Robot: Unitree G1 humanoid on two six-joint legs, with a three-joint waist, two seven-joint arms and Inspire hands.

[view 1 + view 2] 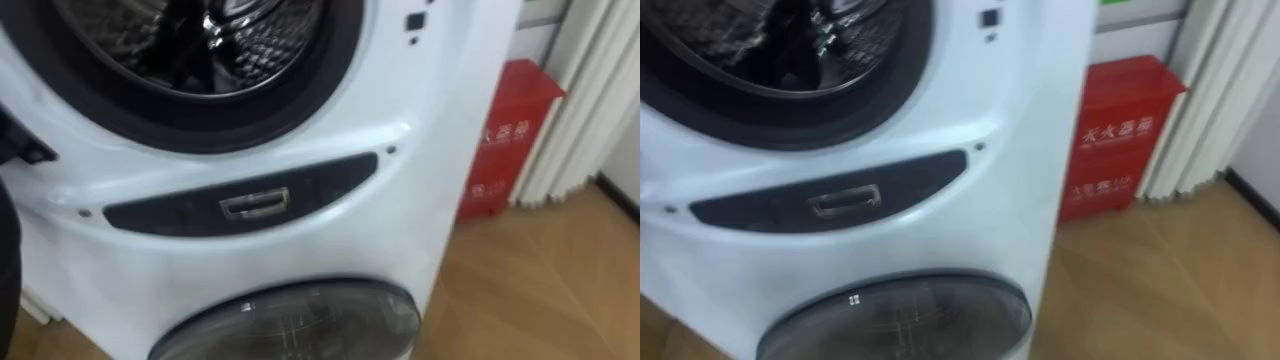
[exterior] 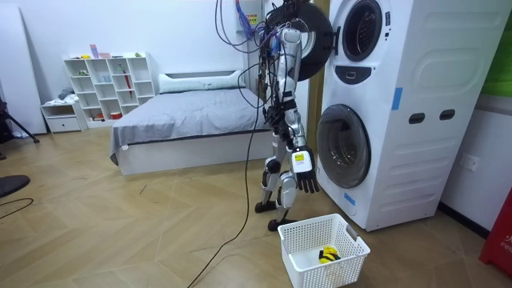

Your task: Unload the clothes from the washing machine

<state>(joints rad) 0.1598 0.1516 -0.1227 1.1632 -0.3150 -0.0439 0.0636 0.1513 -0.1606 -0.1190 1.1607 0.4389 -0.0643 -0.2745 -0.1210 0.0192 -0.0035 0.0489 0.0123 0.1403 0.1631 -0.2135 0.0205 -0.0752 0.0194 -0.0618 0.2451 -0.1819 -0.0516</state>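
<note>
While the right hand (image 2: 305, 181) was held low, relaxed and empty, a reach over the lower rim of the drum (image 1: 270, 35) was needed (dark clothes (image 1: 185, 45) spotted inside).

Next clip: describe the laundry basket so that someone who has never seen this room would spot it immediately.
Find the white washing machine stack at the room view's right. On the wooden floor before its lower door, by the robot's feet, sits the basket. It is the one white open-topped box with lattice walls, holding a small yellow and black item.
</note>
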